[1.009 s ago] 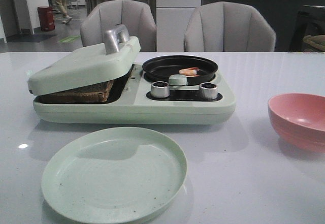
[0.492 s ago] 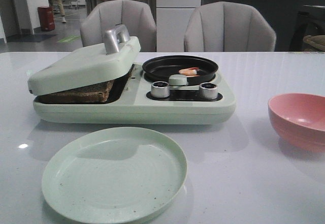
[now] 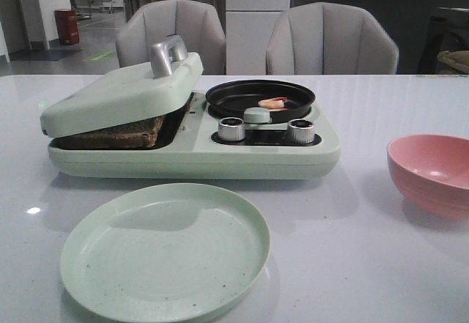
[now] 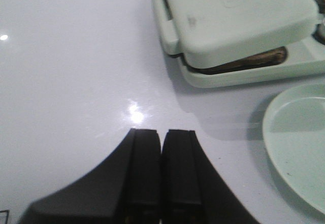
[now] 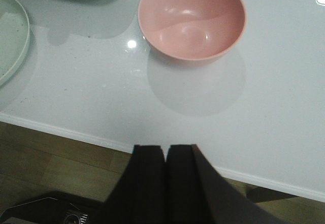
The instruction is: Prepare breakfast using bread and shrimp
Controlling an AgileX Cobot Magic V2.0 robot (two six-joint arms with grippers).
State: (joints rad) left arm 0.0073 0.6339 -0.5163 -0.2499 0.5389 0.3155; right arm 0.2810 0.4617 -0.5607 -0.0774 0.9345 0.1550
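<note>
The bread [image 3: 117, 134] lies inside the pale green breakfast maker [image 3: 190, 154], under its half-lowered lid [image 3: 121, 92]; only the dark crust edge shows, also in the left wrist view [image 4: 249, 60]. The shrimp [image 3: 273, 102] lies in the maker's black round pan [image 3: 259, 96]. My left gripper [image 4: 162, 132] is shut and empty above bare table, to the left of the maker. My right gripper [image 5: 166, 147] is shut and empty over the table's front edge, short of the pink bowl [image 5: 192, 18]. Neither gripper shows in the front view.
A pale green plate [image 3: 165, 250] lies in front of the maker; it also shows in both wrist views [image 4: 299, 148] [image 5: 9, 36]. The pink bowl [image 3: 432, 171] stands at the right. Two silver knobs [image 3: 231, 128] sit on the maker. Two grey chairs [image 3: 331, 39] stand behind the table.
Nothing on the table has moved. Only a person far in the background has walked out of view.
</note>
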